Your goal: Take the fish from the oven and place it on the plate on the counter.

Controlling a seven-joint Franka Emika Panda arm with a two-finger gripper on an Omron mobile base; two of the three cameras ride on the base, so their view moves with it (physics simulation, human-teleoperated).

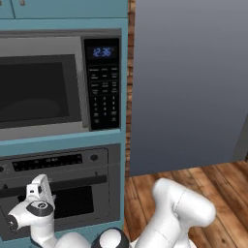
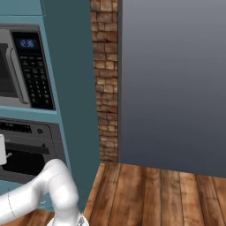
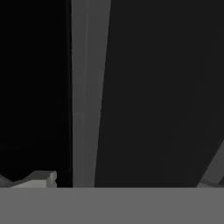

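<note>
The oven is set in the teal cabinet below the microwave, and its door with the dark window is shut. The fish is hidden behind that door. My gripper is up against the door's dark bar handle near its middle. In the hand view the gripper is open, and the wide dark handle bar runs between the two fingertips in front of the door's grey frame. Nothing is held. The plate and the counter are out of view. The oven sits at the left edge of the right base view.
A microwave with a keypad and blue clock sits above the oven. To the right are a brick strip, a tall grey panel and a wooden floor. My arm's elbow bulges over the floor.
</note>
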